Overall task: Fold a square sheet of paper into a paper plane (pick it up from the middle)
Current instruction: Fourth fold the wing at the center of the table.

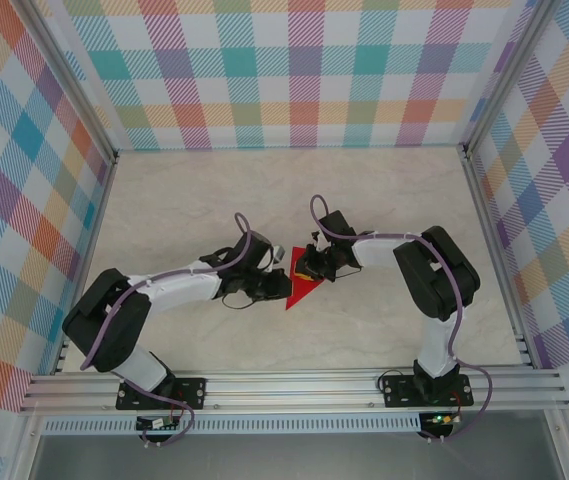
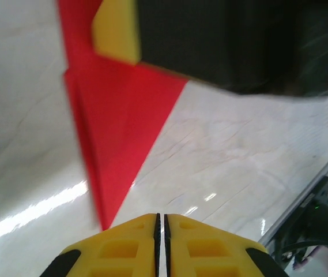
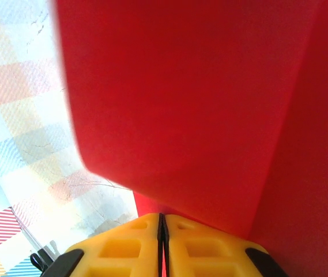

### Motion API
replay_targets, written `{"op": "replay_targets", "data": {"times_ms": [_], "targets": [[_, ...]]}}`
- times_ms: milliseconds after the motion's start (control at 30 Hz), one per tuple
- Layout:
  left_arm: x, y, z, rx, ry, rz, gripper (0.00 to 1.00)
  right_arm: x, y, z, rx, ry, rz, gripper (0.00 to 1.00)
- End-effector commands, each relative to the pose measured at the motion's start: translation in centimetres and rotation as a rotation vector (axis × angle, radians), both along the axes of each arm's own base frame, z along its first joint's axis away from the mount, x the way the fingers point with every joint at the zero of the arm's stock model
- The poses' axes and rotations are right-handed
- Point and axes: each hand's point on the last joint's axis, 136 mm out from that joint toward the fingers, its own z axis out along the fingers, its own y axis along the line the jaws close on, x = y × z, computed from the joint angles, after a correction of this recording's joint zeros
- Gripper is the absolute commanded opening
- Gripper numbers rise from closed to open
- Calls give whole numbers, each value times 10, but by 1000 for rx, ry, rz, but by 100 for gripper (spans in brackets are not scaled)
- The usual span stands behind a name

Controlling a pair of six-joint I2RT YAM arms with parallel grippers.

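The red paper (image 1: 300, 288), folded to a long point, lies on the bench (image 1: 194, 200) between the two arms, its point aimed at the near edge. The left hand (image 1: 276, 286) sits at the paper's left edge. In its wrist view the jaws are slightly apart with nothing between them (image 2: 161, 218), and the paper's tip (image 2: 123, 115) ends just ahead of them. The right hand (image 1: 314, 267) is narrow too (image 3: 161, 218), with its tips on the paper (image 3: 198, 104). I cannot tell whether it pinches a layer.
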Motion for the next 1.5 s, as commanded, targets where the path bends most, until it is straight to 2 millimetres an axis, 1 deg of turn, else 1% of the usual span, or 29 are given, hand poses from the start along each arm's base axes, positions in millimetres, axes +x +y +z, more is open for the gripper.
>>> {"op": "replay_targets", "data": {"times_ms": [0,100,200,333,433,567,633,800,900,967,1033,1100,1300,1367,1467], "targets": [[7,-21,-2,-44,20,-32,13,-27,-40,-52,-213,130,-33,12],[10,-23,-18,-21,56,-24,13,-28,-40,-53,-214,132,-32,12],[5,-12,-37,59,101,-2,12,-29,-41,-53,-217,134,-32,12],[-13,0,-60,91,170,-13,13,-30,-42,-54,-221,136,-31,12],[-28,9,-71,112,212,-28,12,-32,-43,-56,-227,142,-30,12],[-46,24,-80,157,248,-47,12,-33,-45,-56,-231,144,-33,12],[-53,28,-81,156,258,-56,12,-34,-45,-57,-233,146,-34,11],[-62,37,-84,184,270,-56,12,-34,-45,-57,-233,146,-35,12],[-66,42,-84,193,270,-57,12,-34,-45,-57,-234,146,-34,12],[-67,40,-80,179,266,-63,12,-34,-45,-58,-234,147,-35,12],[-66,37,-74,156,252,-73,12,-34,-45,-58,-235,148,-35,12],[-62,32,-64,134,224,-78,12,-34,-45,-58,-235,149,-36,12],[-42,17,-31,71,140,-75,12,-32,-43,-58,-229,151,-35,12],[-31,12,-19,52,101,-56,12,-31,-43,-56,-230,146,-36,12],[-12,6,-7,39,50,-16,12,-30,-42,-54,-227,142,-35,12]]}}
